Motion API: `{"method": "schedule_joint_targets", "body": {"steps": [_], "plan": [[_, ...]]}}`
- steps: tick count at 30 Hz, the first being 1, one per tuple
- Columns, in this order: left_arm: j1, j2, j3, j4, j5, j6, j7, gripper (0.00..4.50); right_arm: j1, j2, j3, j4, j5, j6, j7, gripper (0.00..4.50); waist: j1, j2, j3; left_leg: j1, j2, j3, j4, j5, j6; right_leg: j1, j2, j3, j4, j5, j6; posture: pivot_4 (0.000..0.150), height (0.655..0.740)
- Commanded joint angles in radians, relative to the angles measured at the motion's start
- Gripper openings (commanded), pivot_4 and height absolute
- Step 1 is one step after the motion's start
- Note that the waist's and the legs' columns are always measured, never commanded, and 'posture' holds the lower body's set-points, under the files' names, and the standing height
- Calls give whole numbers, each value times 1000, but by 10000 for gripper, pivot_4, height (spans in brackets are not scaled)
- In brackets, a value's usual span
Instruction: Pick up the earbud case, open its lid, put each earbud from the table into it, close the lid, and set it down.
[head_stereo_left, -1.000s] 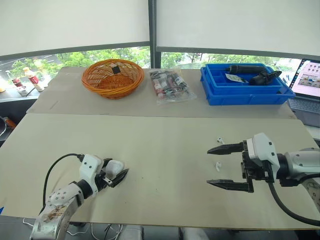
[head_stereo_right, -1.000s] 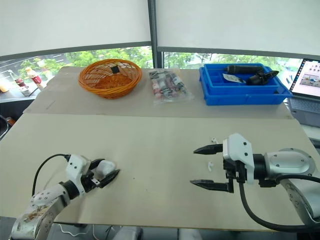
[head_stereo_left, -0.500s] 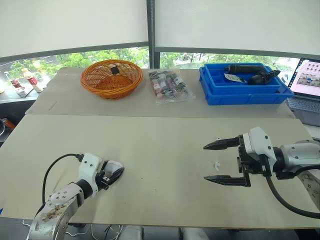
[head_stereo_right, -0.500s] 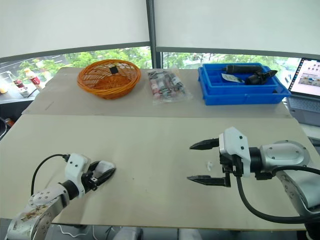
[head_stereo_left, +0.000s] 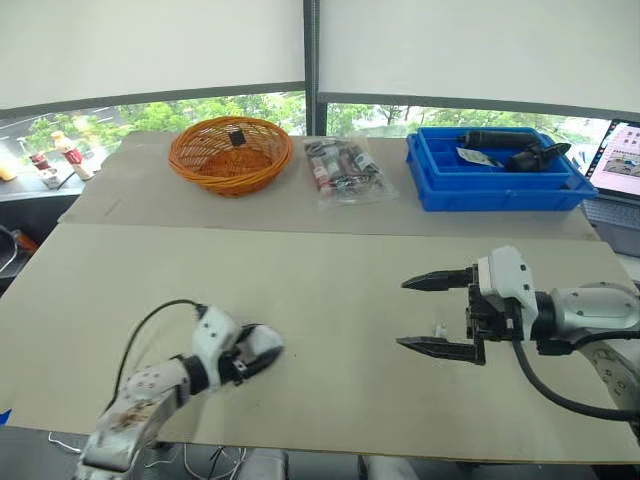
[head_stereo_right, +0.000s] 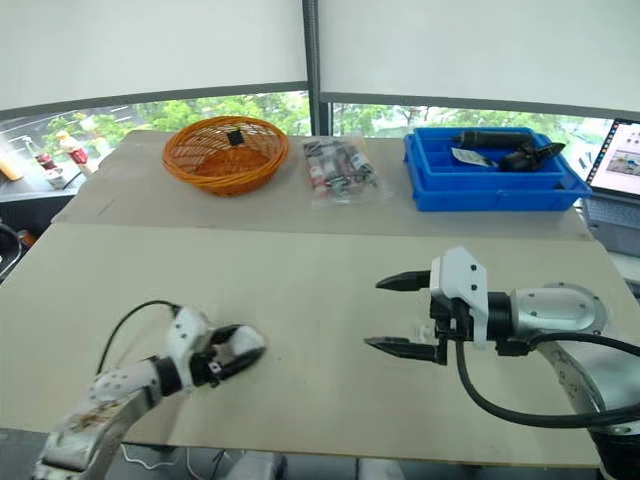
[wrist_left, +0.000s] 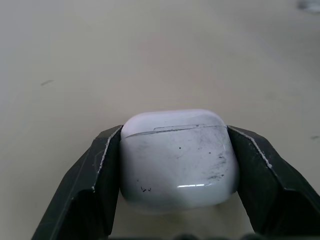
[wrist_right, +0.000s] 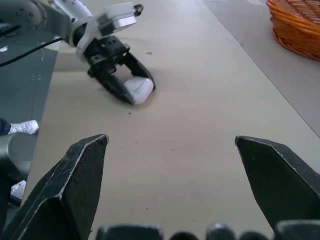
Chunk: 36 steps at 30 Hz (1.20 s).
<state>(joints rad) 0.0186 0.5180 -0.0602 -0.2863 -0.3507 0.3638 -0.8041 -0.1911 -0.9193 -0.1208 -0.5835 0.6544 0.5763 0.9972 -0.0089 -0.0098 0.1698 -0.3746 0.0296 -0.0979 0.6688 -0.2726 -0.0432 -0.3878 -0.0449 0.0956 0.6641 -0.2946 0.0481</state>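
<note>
A pale tan surface (head_stereo_left: 320, 270) is stretching across the scene, with a round orange basket (head_stereo_left: 230, 155) sitting at its far side as the reference point.

Well in front of the basket, close to the near edge, the left pincer (head_stereo_left: 268, 350) is clamping its two black fingers on the white earbud case (wrist_left: 177, 160), one finger pressing each side. The case's lid is sitting closed, with a thin seam showing across its scuffed shell. The case is hanging low at the surface; whether it is touching cannot be told.

Inside the basket a small black object (head_stereo_left: 236, 135) is lying. Just to the right of the basket a clear bag (head_stereo_left: 345, 170) of small dark items is lying flat.

To the right of the basket and well nearer the robot, the right pincer (head_stereo_left: 402, 313) is reaching in from the right side with its fingers spread wide apart, gripping nothing and pointing back toward the left pincer. A small white earbud (head_stereo_left: 438, 329) is lying on the surface between those two fingers, near the lower one and apart from both.

Far to the right of the basket, in line with it, a blue tray (head_stereo_left: 500, 192) is holding dark tools (head_stereo_left: 510, 150). Beyond the tray, at the right edge, an open laptop (head_stereo_left: 620, 160) is showing a lit screen.
</note>
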Motion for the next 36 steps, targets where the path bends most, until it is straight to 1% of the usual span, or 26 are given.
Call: {"method": "schedule_joint_targets", "body": {"steps": [1,4,8,10,15,23,29,30,31,36], "plan": [[-124,-34,-80,69,47,-186,-97,27006,-37,41,37,-93,50,137,-151,45000,-3,-1,0,0,0,0,0,0,0,0,0,0,0,0,0,1500,7136],[-187,-72,-111,131,70,-283,-122,27006,-73,85,55,-110,127,284,-257,45000,-11,-1,0,0,0,0,0,0,0,-1,0,0,0,0,0,1500,7136],[-243,-92,-156,203,136,-501,-174,27006,-107,149,60,-107,241,438,-372,45000,-14,-1,1,-1,0,0,0,0,0,-1,1,0,0,0,0,1500,7136],[-266,-113,-164,246,168,-636,-172,27006,-131,202,58,-80,301,517,-449,45000,-12,-1,1,-1,0,-1,0,0,0,-1,1,0,0,0,0,1500,7136],[-293,-142,-164,300,192,-822,-171,27006,-173,285,44,-15,416,644,-561,45000,-7,-1,1,-1,0,-1,1,0,0,-1,0,0,0,0,0,1500,7136],[-305,-143,-173,324,196,-926,-163,27006,-223,368,34,79,533,714,-644,45000,-10,-1,1,-2,0,-2,1,0,0,-1,1,-1,1,0,0,1500,7136],[-314,-143,-183,330,200,-957,-156,27006,-245,372,51,116,563,727,-664,45000,-10,-1,1,-2,0,-2,1,0,0,-1,1,-1,1,0,0,1500,7136],[-315,-145,-182,331,201,-960,-152,27006,-248,372,55,119,562,727,-665,39562,-10,-1,1,-3,0,-3,1,0,0,-2,1,-1,1,0,0,1500,7136],[-315,-145,-182,332,202,-961,-150,27006,-249,372,58,121,562,726,-667,36922,-10,-1,1,-3,0,-3,1,0,0,-2,1,-1,1,0,0,1500,7136],[-315,-147,-187,333,208,-969,-141,27006,-254,376,68,123,566,723,-672,19378,-11,-1,1,-3,0,-3,1,0,0,-2,1,-1,1,0,0,1500,7136]]}}
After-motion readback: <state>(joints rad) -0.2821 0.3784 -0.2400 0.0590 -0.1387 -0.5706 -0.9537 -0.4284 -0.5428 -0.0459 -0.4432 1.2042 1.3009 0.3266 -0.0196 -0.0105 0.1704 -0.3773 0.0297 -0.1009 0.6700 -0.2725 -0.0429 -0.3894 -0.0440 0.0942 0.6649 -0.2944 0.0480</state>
